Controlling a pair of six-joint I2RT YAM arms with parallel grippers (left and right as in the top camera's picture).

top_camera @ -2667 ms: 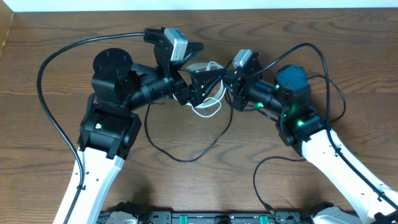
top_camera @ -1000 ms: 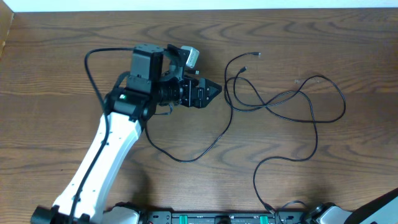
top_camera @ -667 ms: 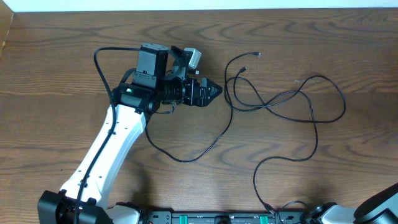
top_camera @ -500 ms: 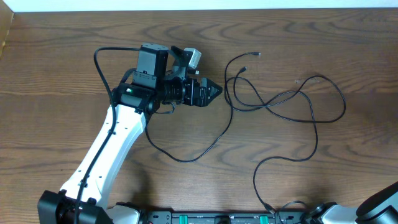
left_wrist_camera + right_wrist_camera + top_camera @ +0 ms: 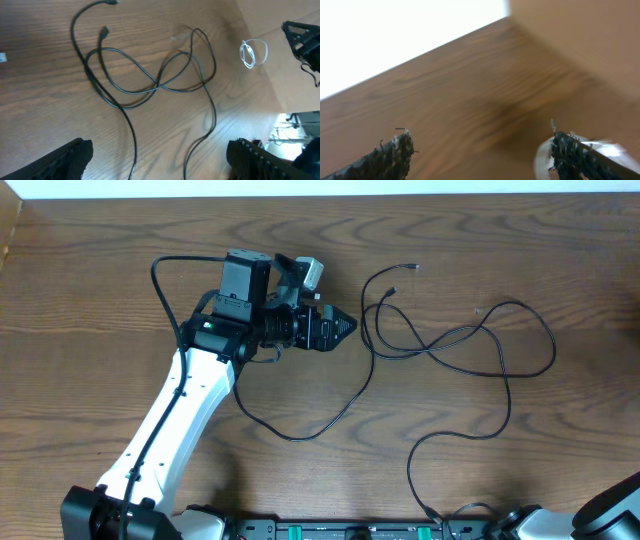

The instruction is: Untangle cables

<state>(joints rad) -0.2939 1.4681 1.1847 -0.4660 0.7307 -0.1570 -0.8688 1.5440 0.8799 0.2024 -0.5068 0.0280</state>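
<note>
The left gripper (image 5: pixel 160 149) hovers over the wooden table (image 5: pixel 100 260) with its two fingers spread wide and nothing between them. The black cables (image 5: pixel 159 86) lie loose on the wood just ahead of that gripper, crossing one another in a few slack loops, with two small plug ends at the side of the tangle nearest it. One strand runs back from the loops and curves in beneath the left arm (image 5: pixel 180 410). The white cable (image 5: pixel 246 54), a small coil, is well beyond the black loops from the left gripper, seen against a paler surface past the table's edge. The right gripper (image 5: pixel 480 142) is out there too, its fingers standing far apart (its own view is blurred). A white loop shows beside one finger; whether they touch cannot be told.
</note>
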